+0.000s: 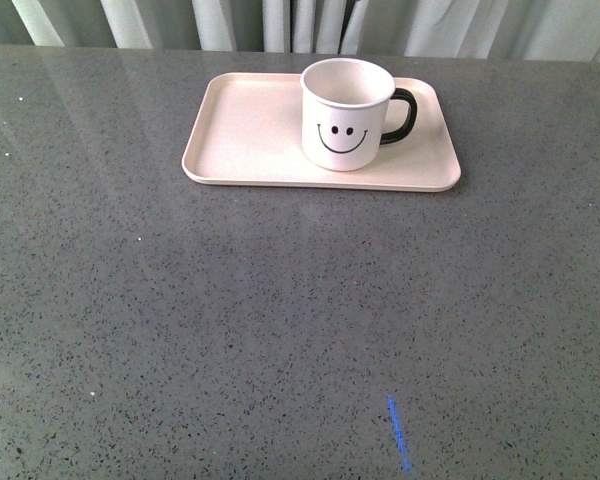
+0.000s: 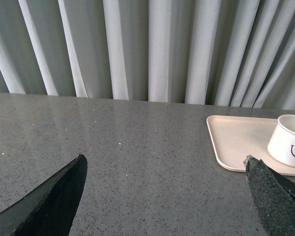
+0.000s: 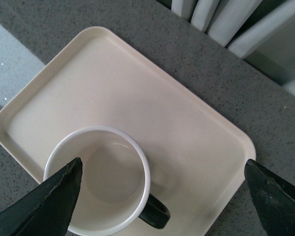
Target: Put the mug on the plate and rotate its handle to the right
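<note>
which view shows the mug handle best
The front view: the handle shows as a full black loop, pointing right off the mug. The right wrist view sees it only from above, near the bottom edge. The left wrist view shows none of it.

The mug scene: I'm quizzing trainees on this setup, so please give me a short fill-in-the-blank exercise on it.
1. The mug stands on the pink ____.
2. In the front view its black handle points to the ____.
3. The face printed on the mug is a ____.
4. Seen from the right wrist, the mug is ____ inside.

Missing words: tray; right; smiley; empty
</note>
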